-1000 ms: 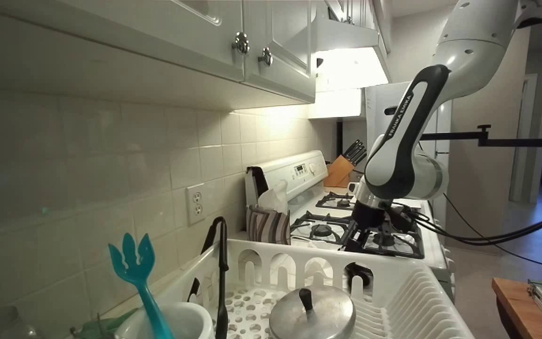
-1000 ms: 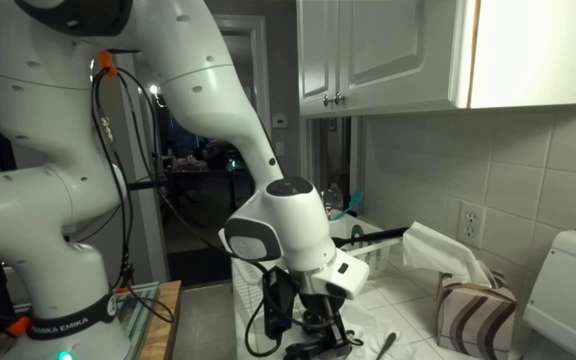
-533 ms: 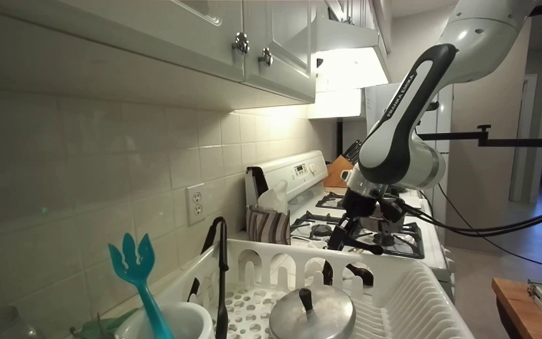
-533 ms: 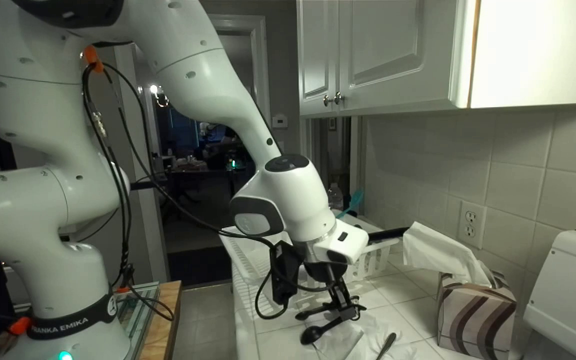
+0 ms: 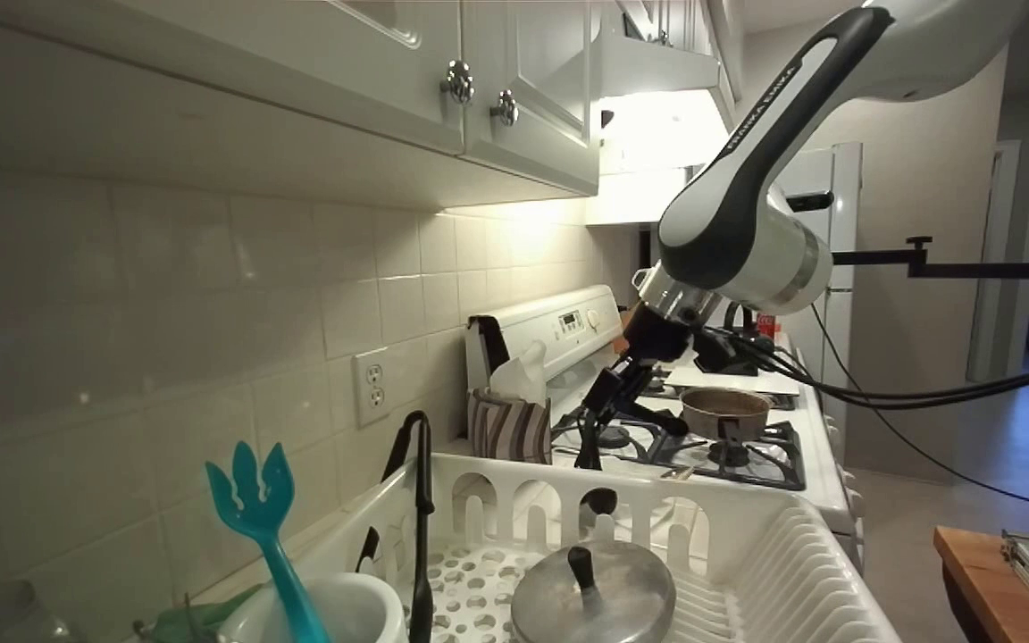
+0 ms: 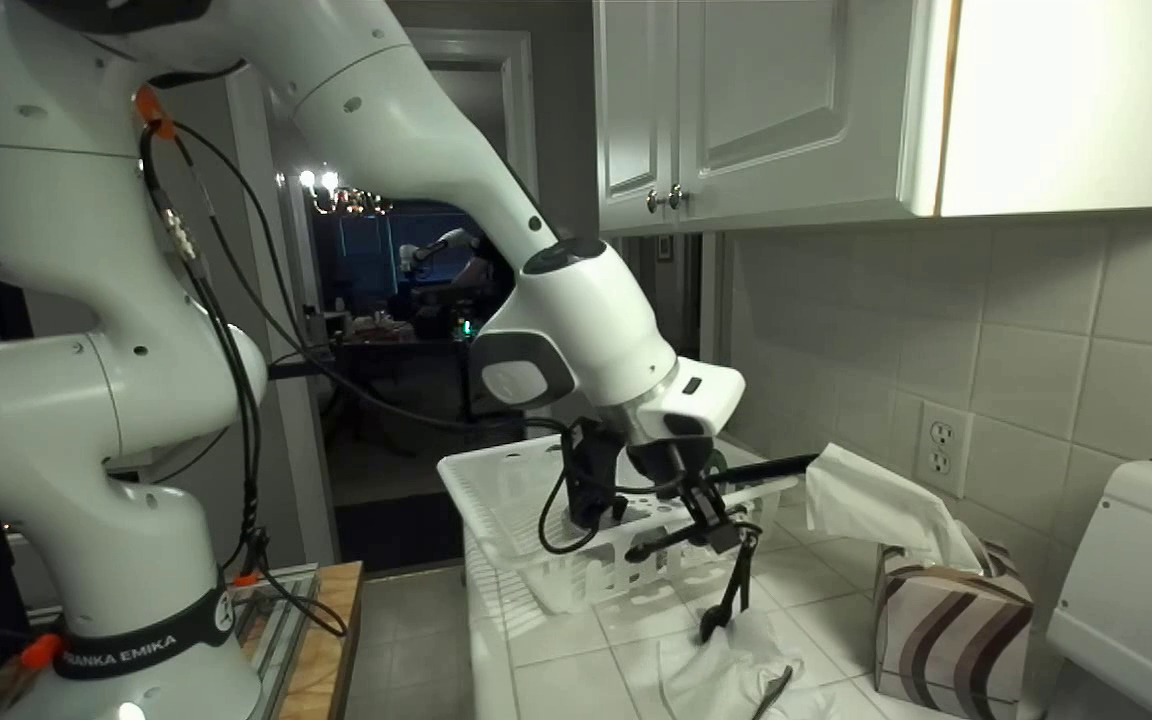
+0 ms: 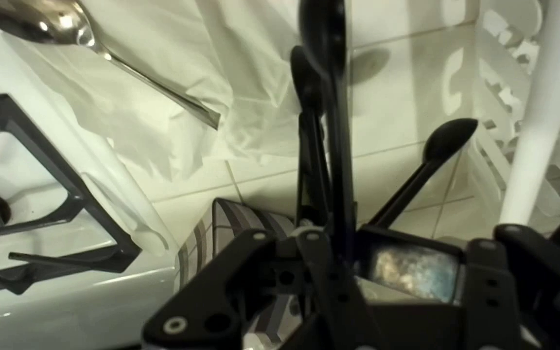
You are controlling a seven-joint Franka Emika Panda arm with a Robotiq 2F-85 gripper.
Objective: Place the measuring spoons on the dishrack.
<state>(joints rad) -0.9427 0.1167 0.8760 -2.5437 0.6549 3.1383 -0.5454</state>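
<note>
One arm (image 6: 416, 140) slants down, tilted gripper (image 6: 721, 535) pinching the measuring spoons (image 7: 340, 131) near the dishrack (image 5: 528, 469).

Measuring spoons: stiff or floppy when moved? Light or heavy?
Individually, the measuring spoons look stiff: their slim black handles run straight. As a bunch they'll probably swing: in an exterior view, one juts sideways from the pincer while others hang down. Likely light too, given the thin handles and small bowls.
</note>
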